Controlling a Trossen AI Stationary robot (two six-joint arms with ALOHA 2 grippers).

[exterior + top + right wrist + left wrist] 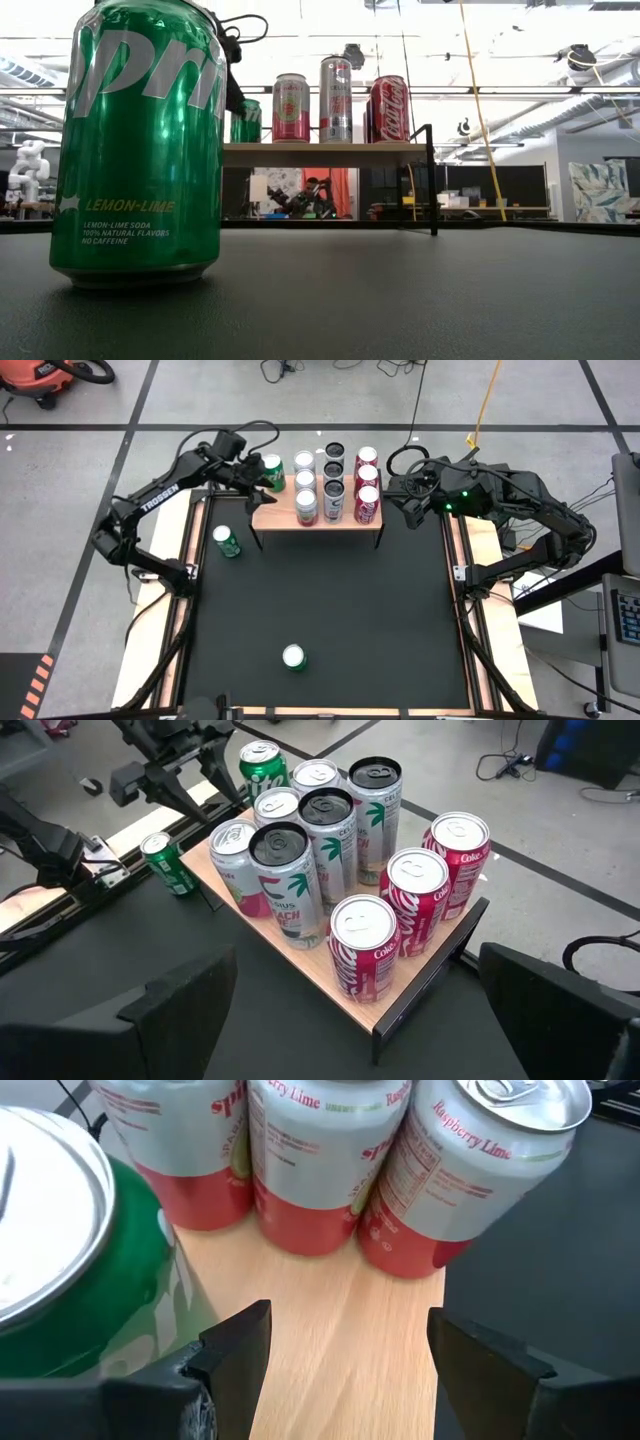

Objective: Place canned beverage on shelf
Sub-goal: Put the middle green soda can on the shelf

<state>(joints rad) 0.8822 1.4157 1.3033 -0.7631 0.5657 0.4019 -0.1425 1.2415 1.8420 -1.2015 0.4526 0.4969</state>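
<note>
- At the shelf's (318,518) far-left corner, the left gripper (258,472) stands with its fingers spread beside a green can (272,471); the left wrist view shows bare plank between them, so nothing is pinched.
- That can stands upright on the wood next to 3 raspberry-lime cans (320,1160), seemingly set down to start a fresh row.
- The right gripper (408,488) hovers near the shelf's right end, fingers wide apart and empty.
- 2 more green cans (226,541) wait on the black table (330,600).
- In the low view the near can hides the left arm; whether a finger touches the placed can is unclear.
</note>
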